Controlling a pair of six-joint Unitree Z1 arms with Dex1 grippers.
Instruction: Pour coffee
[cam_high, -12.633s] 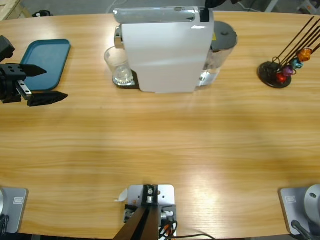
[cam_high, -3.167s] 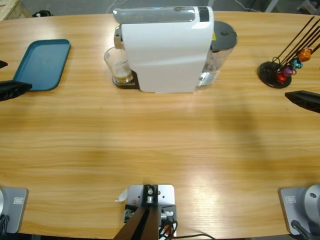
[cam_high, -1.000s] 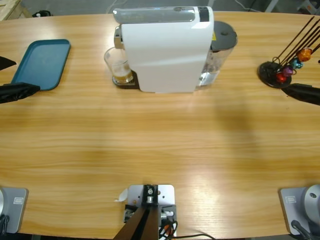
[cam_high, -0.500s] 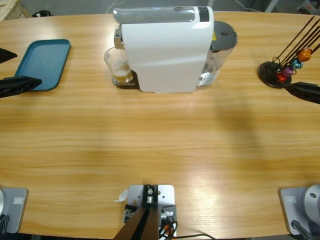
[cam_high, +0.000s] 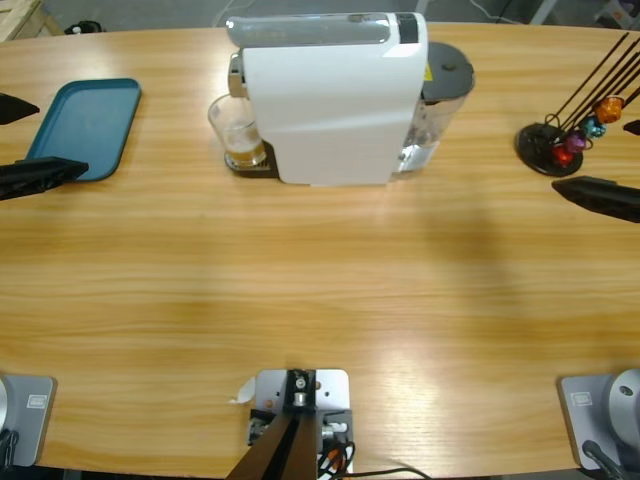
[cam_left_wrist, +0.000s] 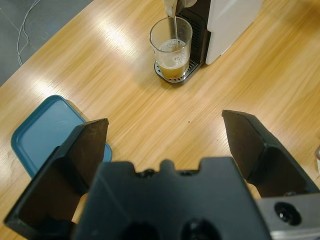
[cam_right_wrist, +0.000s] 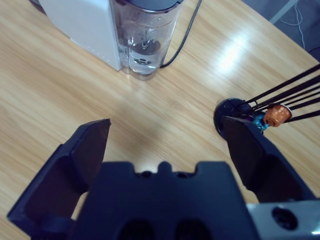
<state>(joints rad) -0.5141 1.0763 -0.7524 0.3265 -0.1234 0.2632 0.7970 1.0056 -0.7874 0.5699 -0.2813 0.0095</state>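
Observation:
A clear glass (cam_high: 240, 135) stands on the drip tray under the spout of the white coffee machine (cam_high: 330, 100). In the left wrist view a thin stream falls from the spout into the glass (cam_left_wrist: 171, 50), which holds a little amber coffee (cam_left_wrist: 173, 71) with pale foam on top. My left gripper (cam_high: 62, 136) is open at the table's left edge, far from the glass, with nothing between its jaws (cam_left_wrist: 164, 120). My right gripper (cam_high: 590, 157) is open at the right edge, also empty (cam_right_wrist: 166, 121).
A teal tray (cam_high: 85, 125) lies at the back left, partly under the left jaws. A black capsule stand (cam_high: 550, 148) with coloured capsules sits at the back right, close to my right gripper. The machine's water tank (cam_right_wrist: 145, 35) and cable are at its right side.
My left gripper has crept a little to the right over the tray's edge. My right gripper has shifted left and toward the table's front. The coffee in the glass has risen slightly.

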